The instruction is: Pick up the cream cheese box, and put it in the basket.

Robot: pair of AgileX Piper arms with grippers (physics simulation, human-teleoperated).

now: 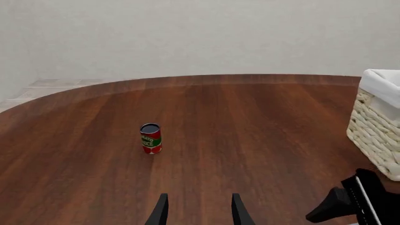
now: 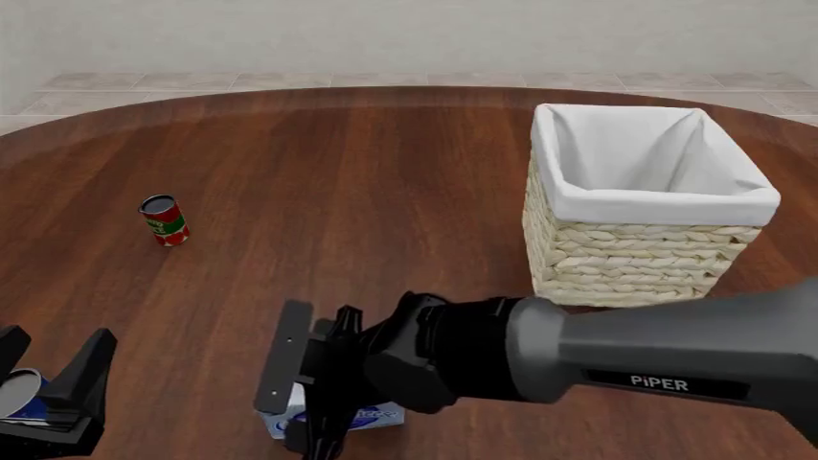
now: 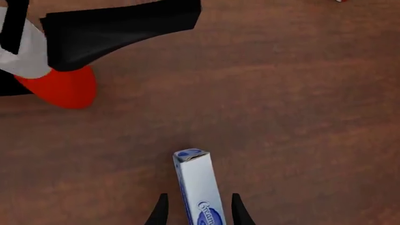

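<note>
Right now your right gripper (image 2: 313,407) hangs low over the near edge of the table (image 2: 383,192), fingers pointing down, and the box (image 3: 200,187) lies between its two fingertips. The right wrist view shows the fingers on either side of the carton with slivers of wood visible between them and it, so you have not clenched on it; the jaws stand apart. In the front view both ends of the box (image 2: 335,419) peek out on either side of the fingers, resting on the table, well apart from the basket (image 2: 639,240), which sits at the far right.

Around it: a small red-and-green can (image 2: 164,220) stands upright far off on the left, clear of everything. Your left gripper (image 2: 52,402) sits at the near left corner, near the box, and the left wrist view shows its fingers (image 1: 161,213) apart with nothing between them. The right arm's black gripper covers the middle of the box from the front.

The box is long and narrow as seen from the right wrist, its long axis running along the direction the fingers point, one short end facing away from the camera. That end carries a blue oval; the side face shows a blue oval with white script I can't read fully. The forearm reads "PiPER".
</note>
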